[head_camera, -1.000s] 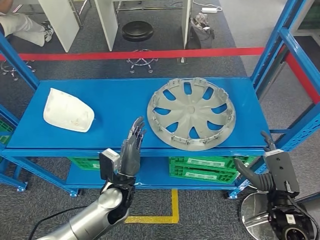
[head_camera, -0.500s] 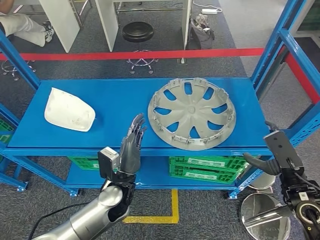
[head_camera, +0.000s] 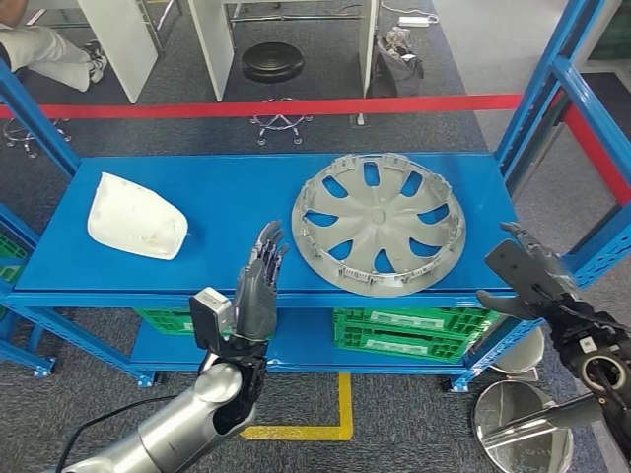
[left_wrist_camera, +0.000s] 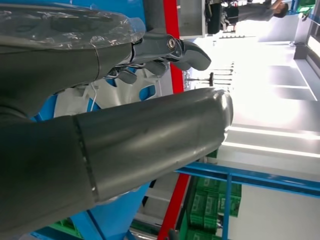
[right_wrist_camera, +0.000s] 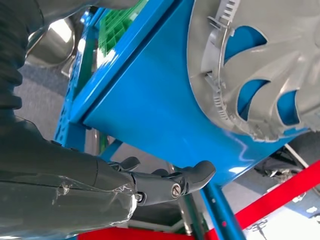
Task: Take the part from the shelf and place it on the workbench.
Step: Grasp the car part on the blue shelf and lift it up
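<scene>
Grey slotted plastic wheel cover (head_camera: pixel 378 224), round, laid flat on smooth blue metal shelf (head_camera: pixel 223 207). Left robot hand (head_camera: pixel 259 286) and right robot hand (head_camera: pixel 529 276) are held open, fingers extended, nothing grasped.

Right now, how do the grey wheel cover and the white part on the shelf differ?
The wheel cover is grey, round and spoked with open slots; the white part is a solid, rounded wedge-like shell. The wheel cover is much the larger. It lies on the right half of the blue shelf, between the left hand and right hand; the white part lies at the left end. Both rest flat, untouched.
</scene>
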Available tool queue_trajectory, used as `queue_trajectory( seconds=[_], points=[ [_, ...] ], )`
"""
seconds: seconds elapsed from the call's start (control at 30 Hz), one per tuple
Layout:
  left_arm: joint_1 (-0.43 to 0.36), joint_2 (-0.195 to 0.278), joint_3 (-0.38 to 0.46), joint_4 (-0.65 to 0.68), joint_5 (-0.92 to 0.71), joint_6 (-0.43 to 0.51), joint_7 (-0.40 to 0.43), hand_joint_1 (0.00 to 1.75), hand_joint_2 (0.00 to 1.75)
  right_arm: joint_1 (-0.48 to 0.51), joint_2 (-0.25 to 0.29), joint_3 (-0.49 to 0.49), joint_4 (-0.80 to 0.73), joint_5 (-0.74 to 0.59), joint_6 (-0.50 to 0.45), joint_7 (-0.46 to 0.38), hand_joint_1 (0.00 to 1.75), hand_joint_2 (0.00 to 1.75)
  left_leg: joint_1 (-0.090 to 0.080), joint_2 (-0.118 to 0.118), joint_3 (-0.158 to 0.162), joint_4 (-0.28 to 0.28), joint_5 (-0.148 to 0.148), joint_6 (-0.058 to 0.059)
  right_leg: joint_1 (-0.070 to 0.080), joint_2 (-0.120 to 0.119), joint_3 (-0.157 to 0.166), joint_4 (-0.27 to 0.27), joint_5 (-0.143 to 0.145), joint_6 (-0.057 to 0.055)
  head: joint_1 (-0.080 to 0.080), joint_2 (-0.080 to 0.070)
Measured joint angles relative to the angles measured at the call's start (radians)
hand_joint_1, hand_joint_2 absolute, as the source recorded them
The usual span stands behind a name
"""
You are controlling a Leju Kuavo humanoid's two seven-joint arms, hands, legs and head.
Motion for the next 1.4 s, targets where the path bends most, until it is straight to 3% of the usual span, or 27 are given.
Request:
queue_trajectory(
  seconds=[0.37,0.8,1.13,1.4],
  points=[
    [0.0,0.0,0.0,0.0,0.003,0.006,-0.01,0.0,0.0,-0.061,0.034,0.09,0.051,0.014,0.044,-0.044,0.0,1.75,0.0,-0.001,0.0,0.0,0.0,0.0,0.0,-0.001,0.0,0.0,0.0,0.0,0.0,0.0],
    [0.0,0.0,0.0,0.0,0.0,0.01,-0.011,0.0,0.0,-0.05,0.081,0.16,0.002,-0.034,0.084,-0.089,0.0,1.75,0.0,-0.001,0.0,0.0,0.0,0.0,0.0,-0.001,0.0,0.0,0.0,0.0,0.0,0.0],
    [-0.012,-0.01,0.0,0.005,0.002,-0.02,-0.014,0.0,0.0,-0.045,0.095,0.231,-0.015,-0.056,0.215,-0.102,0.0,1.75,0.0,0.0,0.0,0.0,0.0,0.0,0.0,-0.001,0.0,-0.001,0.0,0.0,0.0,0.0],
    [-0.028,-0.019,0.0,0.014,0.008,-0.041,-0.016,0.0,0.0,-0.043,0.091,0.28,0.016,-0.059,0.269,-0.107,0.0,1.75,0.0,0.0,0.0,0.0,0.0,0.0,0.0,0.0,0.0,-0.001,0.0,0.0,0.0,0.0]
  ],
)
